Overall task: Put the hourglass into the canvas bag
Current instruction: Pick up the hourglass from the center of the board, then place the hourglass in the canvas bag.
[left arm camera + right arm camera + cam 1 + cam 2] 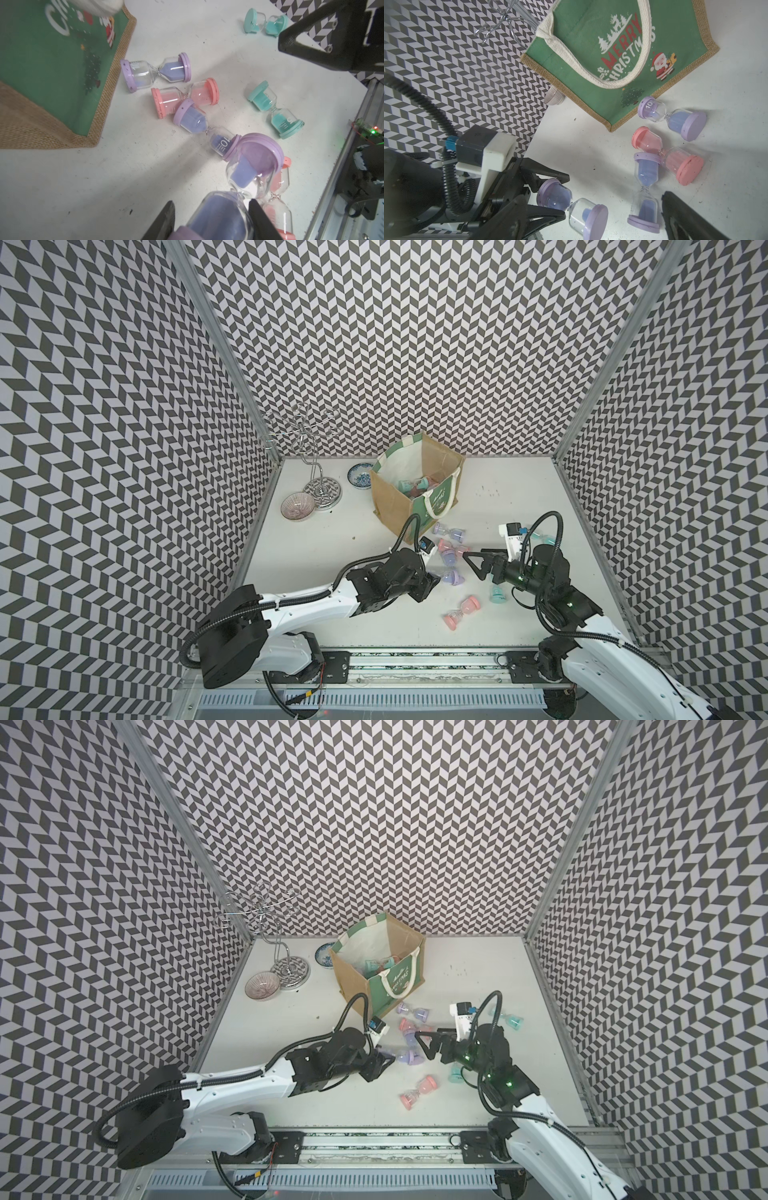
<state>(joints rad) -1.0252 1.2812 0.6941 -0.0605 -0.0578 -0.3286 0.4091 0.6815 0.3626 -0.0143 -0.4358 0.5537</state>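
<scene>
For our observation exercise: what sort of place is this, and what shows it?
Probably a robot test cell: a left arm and right arm mounted on a rail, chevron-patterned walls enclosing a white table, and hourglasses strewn beside the canvas bag.

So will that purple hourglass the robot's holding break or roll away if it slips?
Probably breakable: the purple hourglass has clear, glass-looking bulbs joined by a thin neck. The left gripper pinches a smooth bulb, so it might slip. Lying down, its round caps could let it roll.
</scene>
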